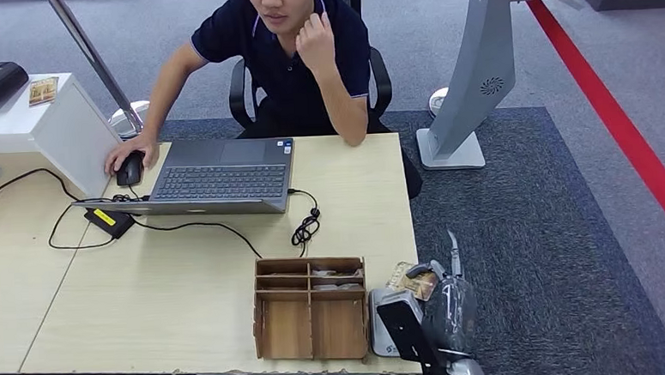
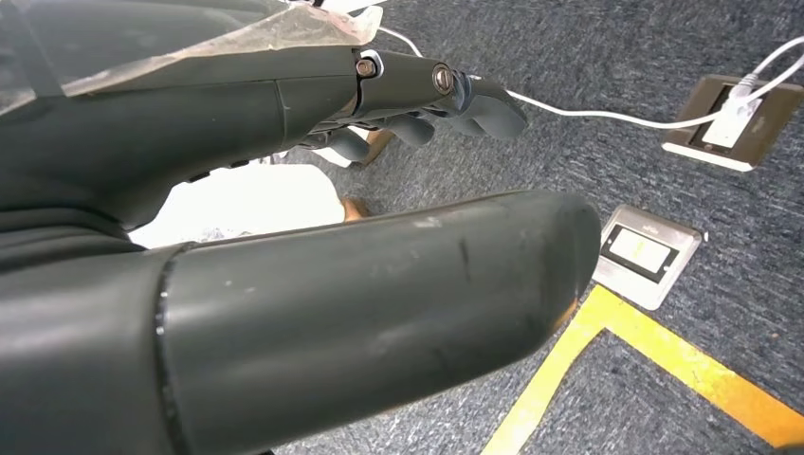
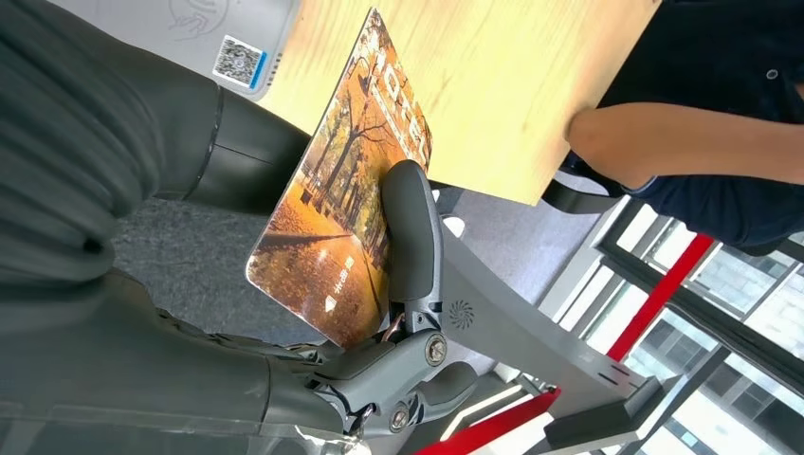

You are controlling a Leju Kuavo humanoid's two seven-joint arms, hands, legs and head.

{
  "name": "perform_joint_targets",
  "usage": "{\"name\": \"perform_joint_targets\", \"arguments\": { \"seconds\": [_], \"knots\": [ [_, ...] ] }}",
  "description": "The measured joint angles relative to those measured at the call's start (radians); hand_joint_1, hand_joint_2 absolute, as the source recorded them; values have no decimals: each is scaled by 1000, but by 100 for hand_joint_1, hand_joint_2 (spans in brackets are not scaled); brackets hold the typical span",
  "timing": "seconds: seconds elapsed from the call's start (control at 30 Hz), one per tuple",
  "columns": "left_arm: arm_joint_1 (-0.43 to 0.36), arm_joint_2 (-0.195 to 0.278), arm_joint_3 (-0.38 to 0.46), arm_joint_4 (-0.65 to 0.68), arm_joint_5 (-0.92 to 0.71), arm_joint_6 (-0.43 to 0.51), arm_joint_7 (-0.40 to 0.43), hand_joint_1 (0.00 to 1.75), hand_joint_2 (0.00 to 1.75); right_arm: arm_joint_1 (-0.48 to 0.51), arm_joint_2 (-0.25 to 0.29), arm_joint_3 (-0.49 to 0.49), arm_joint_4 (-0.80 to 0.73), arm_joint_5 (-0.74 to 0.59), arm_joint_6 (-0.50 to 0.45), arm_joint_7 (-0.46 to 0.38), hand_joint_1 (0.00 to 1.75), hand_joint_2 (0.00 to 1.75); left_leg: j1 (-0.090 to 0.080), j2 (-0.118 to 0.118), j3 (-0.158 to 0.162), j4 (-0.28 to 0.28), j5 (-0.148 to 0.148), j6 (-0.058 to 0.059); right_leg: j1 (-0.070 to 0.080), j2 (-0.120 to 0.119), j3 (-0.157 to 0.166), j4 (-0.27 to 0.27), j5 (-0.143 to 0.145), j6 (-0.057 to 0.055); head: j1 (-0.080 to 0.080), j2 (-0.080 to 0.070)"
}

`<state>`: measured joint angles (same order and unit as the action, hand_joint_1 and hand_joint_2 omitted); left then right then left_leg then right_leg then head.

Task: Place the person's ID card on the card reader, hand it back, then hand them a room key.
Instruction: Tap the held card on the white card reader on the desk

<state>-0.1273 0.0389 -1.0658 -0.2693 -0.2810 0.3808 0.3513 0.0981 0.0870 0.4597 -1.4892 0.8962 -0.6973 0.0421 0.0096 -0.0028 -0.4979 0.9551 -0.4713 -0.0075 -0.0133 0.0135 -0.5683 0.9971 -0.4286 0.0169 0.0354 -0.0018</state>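
Note:
My right hand (image 1: 445,309) is at the desk's front right corner and pinches a card (image 1: 412,279) printed with an autumn tree scene. In the right wrist view the card (image 3: 351,218) stands between my thumb and a finger (image 3: 410,227), beside the desk edge. The white card reader (image 1: 381,321) with its QR label (image 3: 233,59) lies on the desk just left of that hand. A wooden organizer (image 1: 311,307) next to it holds cards (image 1: 335,278) in its upper slots. My left hand (image 2: 284,246) hangs over the floor, holding nothing, fingers (image 2: 465,95) apart.
A person (image 1: 291,43) sits across the desk (image 1: 171,282), one hand on a mouse (image 1: 129,169) beside a laptop (image 1: 221,174). A black cable (image 1: 305,227) trails from it. A grey kiosk stand (image 1: 469,77) is at the right. Floor sockets (image 2: 649,251) and yellow tape (image 2: 607,332) lie below my left hand.

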Motion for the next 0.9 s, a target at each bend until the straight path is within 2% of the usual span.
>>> {"name": "perform_joint_targets", "arguments": {
  "seconds": [0.43,0.9],
  "knots": [
    [0,0,1,0,16,3,0,0,0,75,33,-38,6,19,0,-61,175,175,0,0,0,0,0,0,0,0,0,0,0,0,0,0],
    [0,1,2,0,30,4,0,0,0,108,28,-58,53,52,0,0,175,175,0,0,0,0,0,0,0,0,0,0,0,0,0,0]
  ]
}}
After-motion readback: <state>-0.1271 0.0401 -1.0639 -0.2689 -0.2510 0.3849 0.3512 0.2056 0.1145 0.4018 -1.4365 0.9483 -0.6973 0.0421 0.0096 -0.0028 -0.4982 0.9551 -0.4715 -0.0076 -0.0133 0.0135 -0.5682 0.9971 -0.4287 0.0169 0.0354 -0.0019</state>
